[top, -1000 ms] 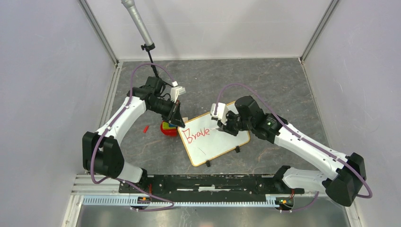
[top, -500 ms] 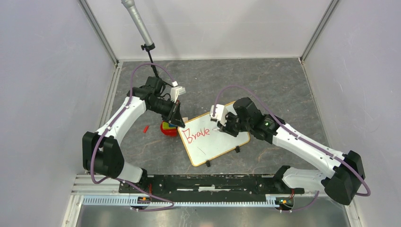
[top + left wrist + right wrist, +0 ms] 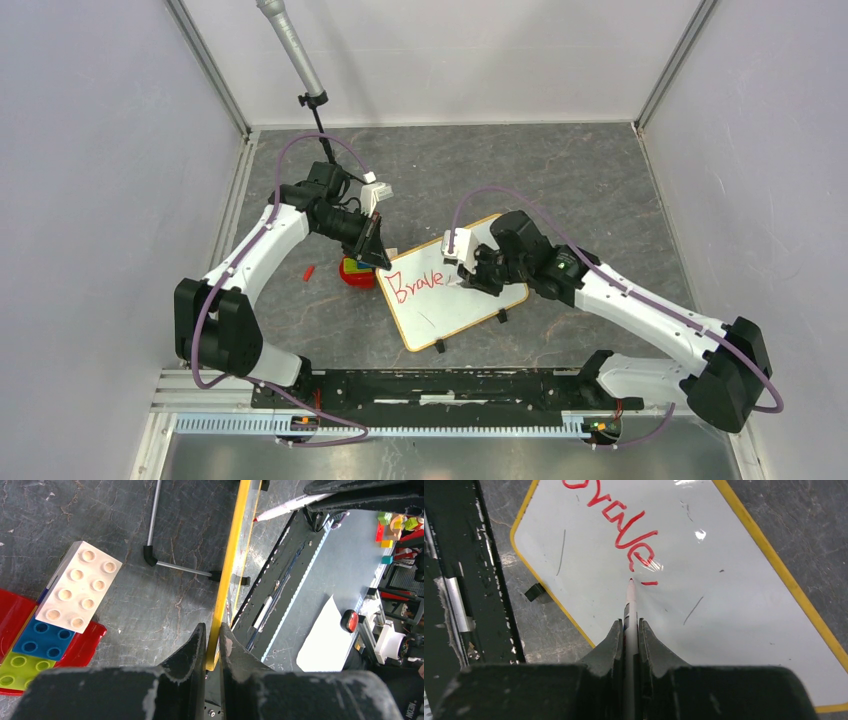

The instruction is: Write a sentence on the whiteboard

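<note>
The whiteboard (image 3: 470, 300) lies tilted at the middle of the worktop (image 3: 600, 180). Its 10 o'clock corner is pinched on the yellow frame by the clenched left fingers (image 3: 202, 640). The right fingers (image 3: 619, 632) grip a marker (image 3: 630, 605) whose red tip sits at the end of the sentence (image 3: 624, 527). So far the sentence reads only "Brave" plus a short comma stroke, so most of the writing is not yet done. Whether the tip touches the surface I cannot tell. The main risk is that the board, held at one corner only, pivots under pen pressure and skews the letters. It could also swing into the brick stack (image 3: 355, 270), which stands just beside it at 9 o'clock. The slim marker could twist between the fingers and lift its tip off the surface. Moving toward 6 o'clock for the second line, the wrist could drag across the fresh ink and smear it.
</note>
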`<state>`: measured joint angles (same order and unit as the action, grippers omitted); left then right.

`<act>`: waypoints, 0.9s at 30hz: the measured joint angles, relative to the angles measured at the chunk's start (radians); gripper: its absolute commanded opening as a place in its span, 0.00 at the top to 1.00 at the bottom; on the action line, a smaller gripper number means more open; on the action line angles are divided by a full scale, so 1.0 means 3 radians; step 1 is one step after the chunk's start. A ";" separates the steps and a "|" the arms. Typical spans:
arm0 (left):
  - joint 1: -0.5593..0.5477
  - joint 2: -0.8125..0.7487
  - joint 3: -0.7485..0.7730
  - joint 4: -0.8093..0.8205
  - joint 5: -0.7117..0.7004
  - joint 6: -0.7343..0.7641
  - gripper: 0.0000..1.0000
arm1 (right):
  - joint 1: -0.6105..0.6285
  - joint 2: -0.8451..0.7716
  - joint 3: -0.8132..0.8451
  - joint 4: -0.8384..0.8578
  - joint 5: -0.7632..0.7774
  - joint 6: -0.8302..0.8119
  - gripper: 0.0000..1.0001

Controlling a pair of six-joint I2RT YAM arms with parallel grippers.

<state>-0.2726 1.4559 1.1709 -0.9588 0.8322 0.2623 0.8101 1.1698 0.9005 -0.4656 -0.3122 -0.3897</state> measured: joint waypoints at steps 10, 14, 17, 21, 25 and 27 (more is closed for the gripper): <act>0.0000 0.0000 0.0000 0.0000 0.0000 -0.0001 0.98 | -0.0229 -0.0043 0.0039 0.0000 -0.0258 0.0078 1.00; 0.0000 0.0000 0.0000 0.0000 0.0000 -0.0001 0.98 | -0.0487 -0.0064 0.0051 0.0001 -0.0379 0.0090 1.00; 0.0000 0.0000 0.0000 0.0000 0.0000 0.0000 0.98 | -0.0668 -0.0088 0.0052 0.0003 -0.0483 0.0100 1.00; 0.0000 0.0000 0.0000 0.0000 0.0001 0.0000 0.97 | -0.0748 -0.0128 0.0052 0.0004 -0.0584 0.0100 1.00; 0.0000 0.0000 0.0000 0.0000 0.0001 0.0000 0.98 | -0.0758 -0.0132 0.0052 0.0005 -0.0632 0.0098 1.00; 0.0000 0.0000 0.0000 0.0000 0.0000 -0.0001 0.98 | -0.0763 -0.0132 0.0052 0.0027 -0.0651 0.0099 1.00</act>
<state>-0.2726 1.4559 1.1709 -0.9588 0.8322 0.2619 0.5812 1.1301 0.9161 -0.4576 -0.5076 -0.3599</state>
